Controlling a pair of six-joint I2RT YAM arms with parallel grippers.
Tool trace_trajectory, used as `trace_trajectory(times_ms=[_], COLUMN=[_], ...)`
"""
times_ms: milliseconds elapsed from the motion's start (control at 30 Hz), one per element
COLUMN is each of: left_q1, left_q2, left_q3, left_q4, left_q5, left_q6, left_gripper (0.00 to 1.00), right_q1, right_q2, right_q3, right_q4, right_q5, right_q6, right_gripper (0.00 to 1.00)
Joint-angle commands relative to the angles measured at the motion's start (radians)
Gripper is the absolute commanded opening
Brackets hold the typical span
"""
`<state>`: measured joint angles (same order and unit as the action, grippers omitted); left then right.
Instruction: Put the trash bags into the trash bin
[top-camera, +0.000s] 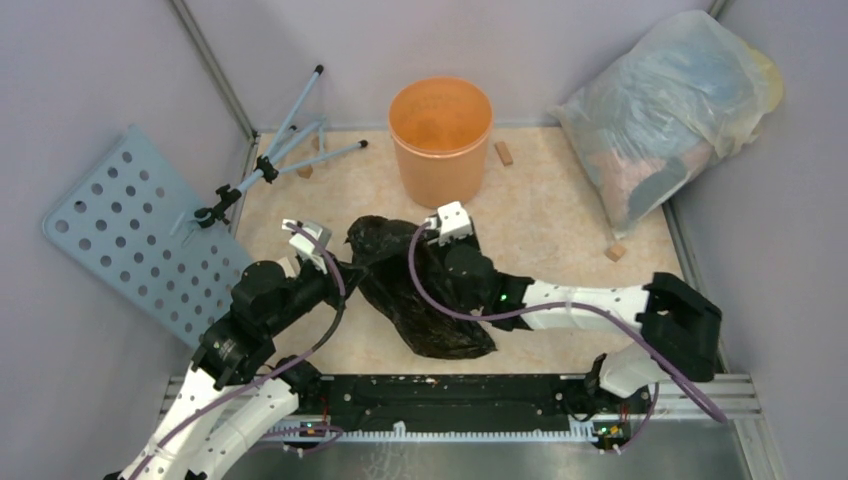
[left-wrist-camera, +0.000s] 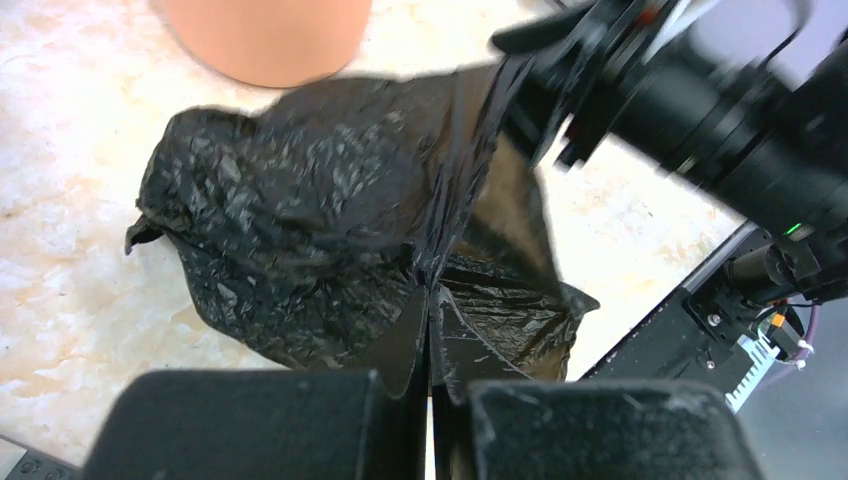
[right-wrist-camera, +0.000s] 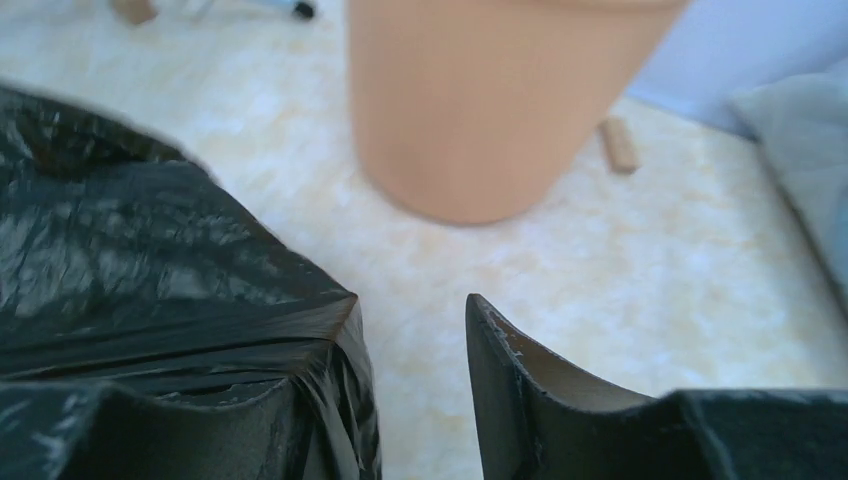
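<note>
Near the smooth orange bin, the left tool pinched the crinkled glossy black bag, and only the right wrist view showed the right tool parted.

Light is bright and even from above, shadows soft on the pale surface, just tiny glints off the crinkly black bag. Top view is sharp, but the right wrist view is mushy: orange bin blurred, though the jaws are fairly crisp. Right arm in the left wrist view is smeared.
</note>
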<state>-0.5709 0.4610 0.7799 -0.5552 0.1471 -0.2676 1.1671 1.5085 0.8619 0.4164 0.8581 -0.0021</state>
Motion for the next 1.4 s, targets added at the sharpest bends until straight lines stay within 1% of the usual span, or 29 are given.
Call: trace_trajectory(times_ms=[0,100,233,300,467,600,700,767,800,967,1133,1200,1267,1367], left_q1=[0.003,0.002,0.003,0.002,0.003,0.003,0.003,0.002,0.002,0.003,0.002,0.002,0.002,0.002], left_q2=[0.010,0.009,0.016,0.021,0.026,0.037,0.042,0.042,0.043,0.048,0.051,0.051,0.054,0.071], left_q3=[0.036,0.046,0.058,0.060,0.049,0.044,0.043,0.048,0.051,0.068,0.070,0.071,0.066,0.065], left_q4=[-0.001,-0.008,-0.007,-0.005,0.006,0.013,0.016,0.018,0.018,0.012,0.010,0.008,0.014,0.022], left_q5=[-0.022,-0.036,-0.043,-0.038,-0.030,-0.024,-0.023,-0.023,-0.023,-0.031,-0.036,-0.044,-0.049,-0.053], left_q6=[-0.005,-0.005,-0.007,-0.008,-0.010,-0.009,-0.007,-0.004,-0.003,0.005,0.011,0.011,0.011,0.004], left_gripper=[0.00,0.00,0.00,0.00,0.00,0.00,0.00,0.00,0.00,0.00,0.00,0.00,0.00,0.00], right_q1=[-0.066,-0.098,-0.143,-0.156,-0.167,-0.166,-0.170,-0.196,-0.220,-0.311,-0.360,-0.393,-0.422,-0.428], right_q2=[-0.156,-0.190,-0.226,-0.250,-0.326,-0.396,-0.457,-0.479,-0.483,-0.476,-0.449,-0.438,-0.432,-0.447], right_q3=[-0.017,-0.046,-0.070,-0.093,-0.129,-0.178,-0.241,-0.266,-0.273,-0.319,-0.355,-0.375,-0.395,-0.420], right_q4=[-0.007,-0.034,-0.130,-0.151,-0.243,-0.319,-0.320,-0.324,-0.329,-0.280,-0.222,-0.201,-0.187,-0.181], right_q5=[0.052,0.060,0.009,-0.042,-0.207,-0.267,-0.247,-0.252,-0.274,-0.407,-0.526,-0.597,-0.666,-0.720], right_q6=[-0.064,-0.054,0.053,0.088,0.164,0.222,0.231,0.246,0.257,0.291,0.303,0.325,0.348,0.384], right_gripper=[0.45,0.51,0.67,0.72,0.78,0.78,0.68,0.65,0.64,0.68,0.80,0.80,0.75,0.60])
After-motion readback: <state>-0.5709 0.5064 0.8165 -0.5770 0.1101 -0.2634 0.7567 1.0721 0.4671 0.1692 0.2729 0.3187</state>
